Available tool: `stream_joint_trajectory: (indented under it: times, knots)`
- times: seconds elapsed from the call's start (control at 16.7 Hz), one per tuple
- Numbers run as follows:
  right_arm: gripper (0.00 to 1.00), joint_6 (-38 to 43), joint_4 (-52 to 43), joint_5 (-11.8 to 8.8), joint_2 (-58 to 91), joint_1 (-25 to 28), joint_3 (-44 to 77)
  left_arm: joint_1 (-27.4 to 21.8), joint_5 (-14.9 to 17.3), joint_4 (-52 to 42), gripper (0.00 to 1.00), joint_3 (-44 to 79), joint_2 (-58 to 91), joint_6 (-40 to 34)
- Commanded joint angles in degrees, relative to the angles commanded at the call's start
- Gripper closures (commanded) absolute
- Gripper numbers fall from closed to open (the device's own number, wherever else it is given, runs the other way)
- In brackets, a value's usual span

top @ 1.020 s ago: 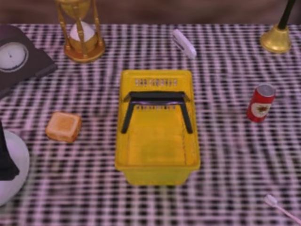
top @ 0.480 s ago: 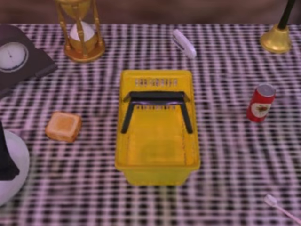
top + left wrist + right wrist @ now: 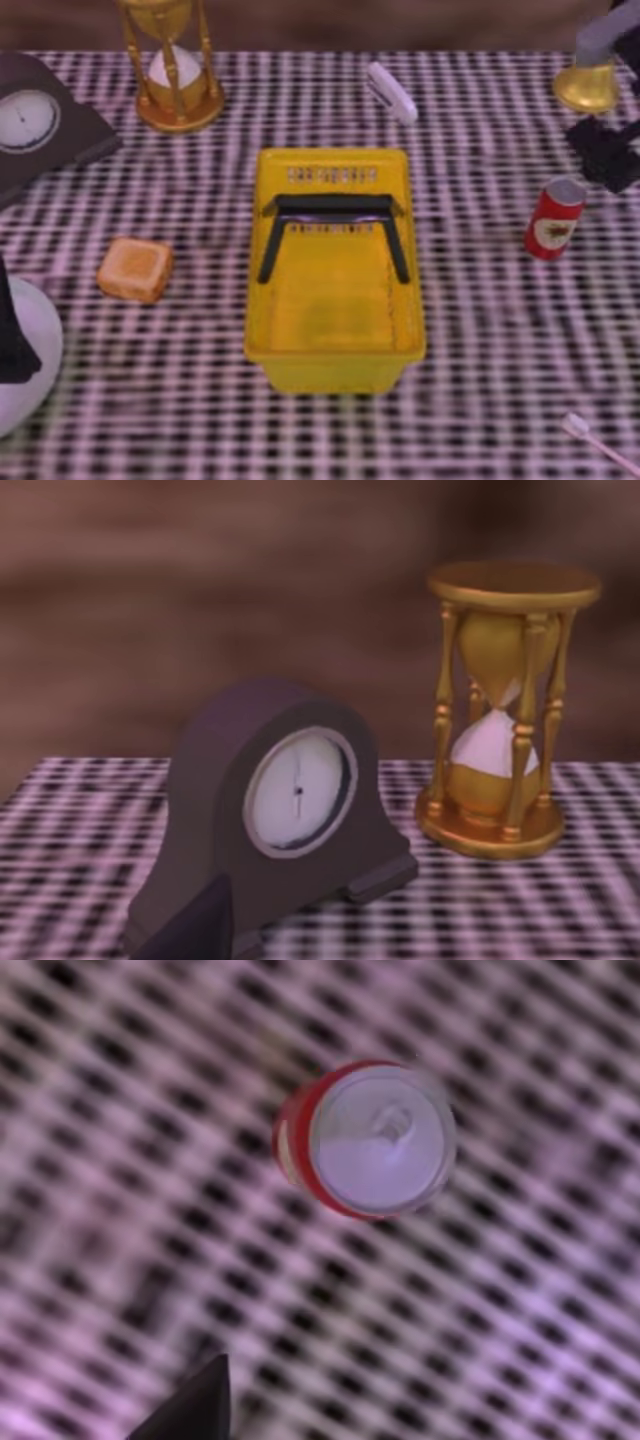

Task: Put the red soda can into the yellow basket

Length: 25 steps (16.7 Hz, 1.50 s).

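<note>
- Two arms share this checked worktop (image 3: 480, 330); the left arm sits parked at the near left edge, and its pincer is out of sight, so I cannot tell how its fingers stand.
- At the far left stand a dark mantel clock (image 3: 30, 125) and a golden hourglass (image 3: 175, 65), with a square of toast (image 3: 134, 268) nearer.
- The yellow basket (image 3: 335, 345) lies in the middle, empty, its grey handles folded down inside.
- The red soda can (image 3: 553, 220) stands upright well to the right of the basket, silver top up.
- The right pincer (image 3: 605, 150) hovers just beyond the can at the far right; I cannot tell whether its fingers are apart or together.
- The right wrist view looks almost straight down on the can's lid (image 3: 382, 1140).
- The can is probably light, stiff and smooth-walled, so easily tipped; a grip across its mid-body looks safest.
</note>
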Motion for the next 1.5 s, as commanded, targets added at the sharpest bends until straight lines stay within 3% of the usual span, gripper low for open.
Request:
stream_joint_trajectory:
  times: [0.24, 0.48, 0.9, 1.5]
  knots:
    - [0.0, -4.14, -9.34, 0.0, 18.29, 1.51, 15.06, 0.0, 0.0, 0.0, 0.0, 0.0, 0.0, 0.0]
    - [0.0, -6.24, -14.22, 0.08, 27.38, 2.21, 22.76, 0.0, 0.0, 0.0, 0.0, 0.0, 0.0, 0.0]
    - [0.0, -6.42, -14.37, 0.1, 28.23, 2.0, 23.15, 0.0, 0.0, 0.0, 0.0, 0.0, 0.0, 0.0]
    - [0.0, -6.36, -4.82, 0.12, 30.66, 2.33, 16.01, 0.0, 0.0, 0.0, 0.0, 0.0, 0.0, 0.0]
